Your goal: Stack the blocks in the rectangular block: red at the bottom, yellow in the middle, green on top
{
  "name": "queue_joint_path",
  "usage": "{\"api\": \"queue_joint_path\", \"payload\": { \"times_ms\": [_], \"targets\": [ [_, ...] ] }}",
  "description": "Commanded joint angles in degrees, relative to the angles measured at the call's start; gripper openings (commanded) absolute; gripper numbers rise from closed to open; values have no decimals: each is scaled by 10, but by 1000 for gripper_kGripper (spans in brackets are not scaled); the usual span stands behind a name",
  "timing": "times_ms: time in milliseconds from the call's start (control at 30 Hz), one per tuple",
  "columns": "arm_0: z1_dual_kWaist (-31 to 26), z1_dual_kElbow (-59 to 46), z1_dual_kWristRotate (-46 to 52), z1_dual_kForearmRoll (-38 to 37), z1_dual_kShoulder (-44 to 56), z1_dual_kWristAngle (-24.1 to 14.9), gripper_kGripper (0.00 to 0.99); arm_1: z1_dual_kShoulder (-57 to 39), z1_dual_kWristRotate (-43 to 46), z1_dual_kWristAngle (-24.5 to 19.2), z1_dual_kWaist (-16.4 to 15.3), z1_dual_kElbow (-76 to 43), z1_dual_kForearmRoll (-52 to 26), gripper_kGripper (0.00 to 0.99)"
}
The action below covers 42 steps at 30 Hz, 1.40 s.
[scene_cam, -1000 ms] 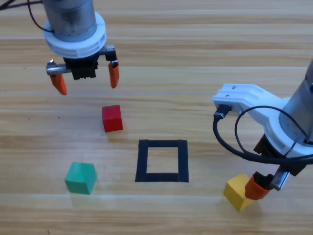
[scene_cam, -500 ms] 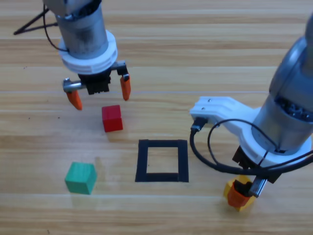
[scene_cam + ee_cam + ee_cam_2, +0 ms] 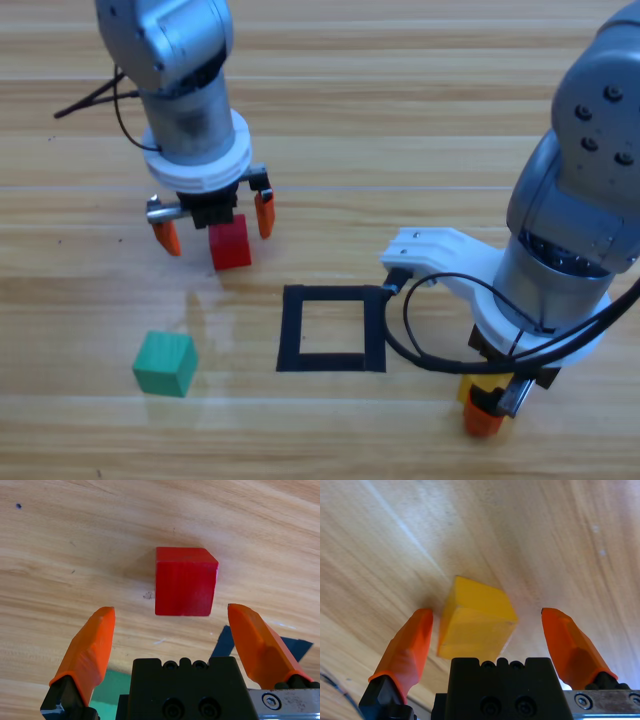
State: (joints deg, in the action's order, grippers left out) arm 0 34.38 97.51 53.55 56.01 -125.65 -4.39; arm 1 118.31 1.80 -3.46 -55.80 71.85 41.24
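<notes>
The red cube (image 3: 232, 248) lies on the table up and left of the black tape square (image 3: 331, 293). My left gripper (image 3: 216, 230) is open and straddles it, with both jaws clear of its sides. The left wrist view shows the red cube (image 3: 185, 582) just ahead of my left gripper (image 3: 171, 611). At the lower right, my right arm covers most of the yellow cube (image 3: 466, 388). The right wrist view shows the yellow cube (image 3: 475, 622) between the jaws of my open right gripper (image 3: 487, 612), closer to the left jaw. The green cube (image 3: 165, 363) sits alone at the lower left.
The right arm's black cable (image 3: 420, 340) loops close to the tape square's right side. A corner of the tape (image 3: 225, 640) and a bit of the green cube (image 3: 112, 685) show low in the left wrist view.
My left gripper has moved down and to the right, from above the red cube to around it. My right arm has swung over the yellow cube, which it now mostly hides.
</notes>
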Motion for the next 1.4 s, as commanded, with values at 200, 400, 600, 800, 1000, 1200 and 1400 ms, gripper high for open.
{"api": "queue_joint_path", "payload": {
  "times_ms": [200,400,600,800,1000,1200,1400],
  "targets": [
    [-13,19,-1,-20,-74,3,957,8,-26,-16,-21,-70,-89,974],
    [-24,20,-13,-23,-77,4,890,-5,-102,-19,-34,-78,-90,986],
    [-38,19,-29,-24,-77,9,772,3,-110,-10,-34,-80,-79,828],
    [-40,16,-43,-23,-76,13,537,-1,-100,34,-34,-72,-55,222],
    [-36,24,-75,-22,-72,32,264,-25,-114,46,-31,-70,-44,0],
    [-24,56,-123,-6,-28,40,63,-47,-153,63,11,-50,-34,0],
    [11,124,-182,60,15,36,61,-50,-182,73,61,-22,-34,0]
  ]
}}
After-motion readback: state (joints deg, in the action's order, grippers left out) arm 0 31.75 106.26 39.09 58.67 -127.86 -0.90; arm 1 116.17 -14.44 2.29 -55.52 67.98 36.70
